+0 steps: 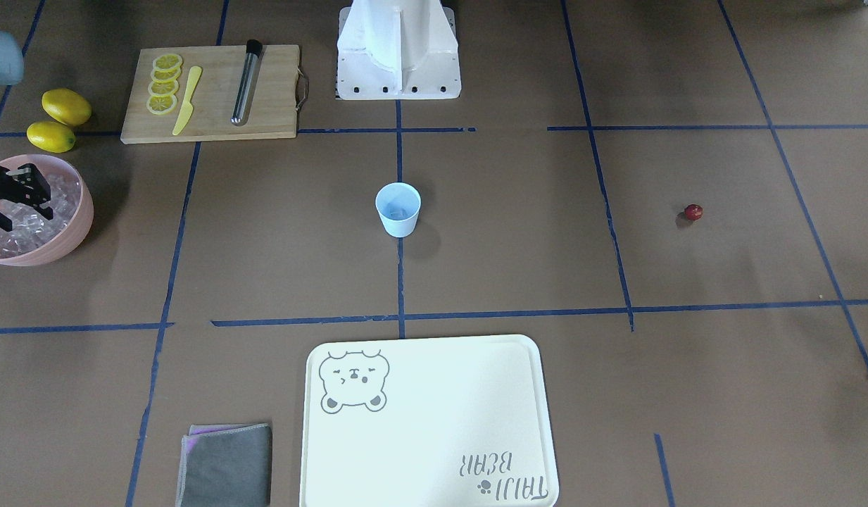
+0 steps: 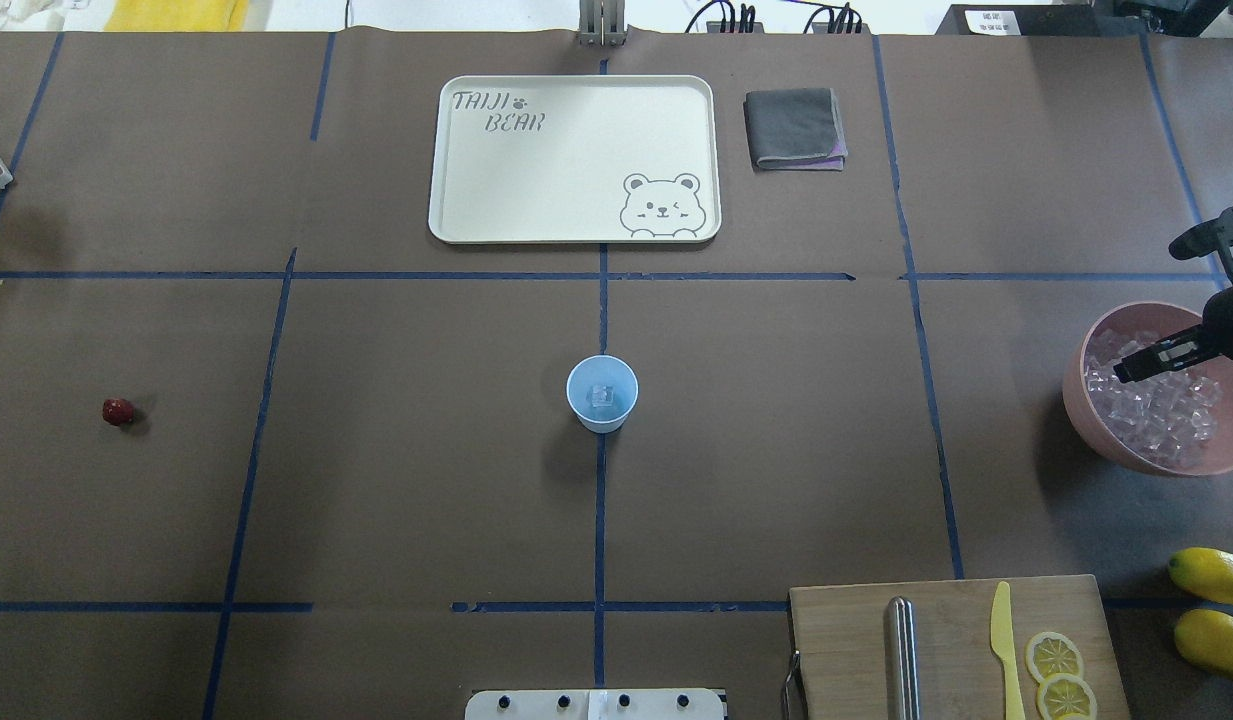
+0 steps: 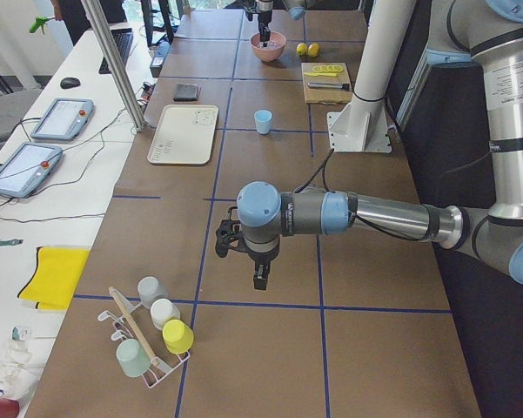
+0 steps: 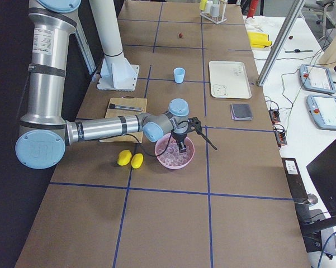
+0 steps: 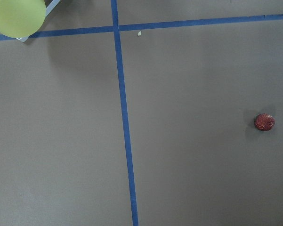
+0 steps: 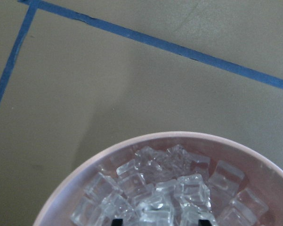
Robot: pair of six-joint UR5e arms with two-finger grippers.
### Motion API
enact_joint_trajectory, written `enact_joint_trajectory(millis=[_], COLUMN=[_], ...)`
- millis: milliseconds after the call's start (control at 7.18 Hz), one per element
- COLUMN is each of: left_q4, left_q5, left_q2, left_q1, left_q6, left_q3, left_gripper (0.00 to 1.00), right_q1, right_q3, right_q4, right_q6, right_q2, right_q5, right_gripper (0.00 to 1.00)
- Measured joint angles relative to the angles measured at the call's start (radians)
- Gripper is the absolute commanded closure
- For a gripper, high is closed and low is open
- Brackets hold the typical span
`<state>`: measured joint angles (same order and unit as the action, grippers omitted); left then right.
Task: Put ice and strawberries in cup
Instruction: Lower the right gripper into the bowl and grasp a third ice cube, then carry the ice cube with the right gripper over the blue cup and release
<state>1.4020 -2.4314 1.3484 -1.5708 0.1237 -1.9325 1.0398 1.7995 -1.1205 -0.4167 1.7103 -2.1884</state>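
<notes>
Front-facing view, cup: you will find the cup point(image 1: 398, 210) upright at mid-table, standing on a blue tape line.
Front-facing view, strawberry: the strawberry point(image 1: 693, 212) lies alone on the brown table at 3 o'clock from the cup, well apart from it.
Front-facing view, right gripper: the right gripper point(image 1: 27, 211) is down over the pink bowl point(image 1: 78, 236) at 9 o'clock from the cup, with its fingers spread above the ice point(image 1: 25, 239).
Overhead view, cup: one clear cube sits inside it. The tray point(image 2: 576, 160) lies at 12 o'clock from it.
Overhead view, strawberry: at 9 o'clock from the cup.
Overhead view, pink bowl: at 3 o'clock from the cup, with the right gripper reaching in over the heap.
Left side view, left gripper: the left gripper point(image 3: 258, 280) points down above the table, near the cup rack point(image 3: 148, 348). You cannot tell from here whether it is spread or pressed together.
Right side view, pink bowl: the near arm reaches over it, and two lemons point(image 4: 130, 158) lie just beside it at 9 o'clock.
Left wrist view, strawberry: at 3 o'clock in the frame, on bare table well away from the blue tape lines.
Right wrist view, fingertips: two black fingertips point(image 6: 202, 221) show at the 6 o'clock edge. They are spread, with ice cubes between them.
</notes>
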Motion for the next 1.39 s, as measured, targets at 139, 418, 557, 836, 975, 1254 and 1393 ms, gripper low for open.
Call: enact_joint_trajectory(millis=[139,418,557,836,975,1254,1393], left_q4=[0.000,-0.001,-0.001,-0.002,-0.002,-0.003,-0.003], left_q5=[0.000,0.000,0.000,0.000,0.000,0.000,0.000], left_q2=[0.000,-0.001,-0.001,-0.001,-0.002,-0.002,-0.002], left_q1=[0.000,-0.001,-0.001,-0.001,0.000,0.000,0.000], left_q6=[0.000,-0.001,-0.001,-0.001,0.000,-0.001,-0.001], left_q3=[-0.001,-0.005,-0.006,-0.006,-0.006,-0.006,-0.006], left_gripper=[0.00,0.00,0.00,0.00,0.00,0.00,0.00], right_q1=[-0.002,-0.003,-0.002,0.016,0.033,0.044,0.039], right_q3=[0.000,0.000,0.002,0.050,0.101,0.182,0.199], right_q4=[-0.001,0.000,0.000,-0.013,-0.041,-0.122,-0.136], right_q6=[0.000,0.001,0.002,0.003,-0.001,-0.097,-0.206], right_q2=[0.000,0.001,0.000,-0.001,-0.006,-0.069,-0.124], right_q5=[0.005,0.007,0.003,-0.007,-0.008,-0.059,-0.099], right_gripper=[0.98,1.00,1.00,1.00,1.00,1.00,1.00])
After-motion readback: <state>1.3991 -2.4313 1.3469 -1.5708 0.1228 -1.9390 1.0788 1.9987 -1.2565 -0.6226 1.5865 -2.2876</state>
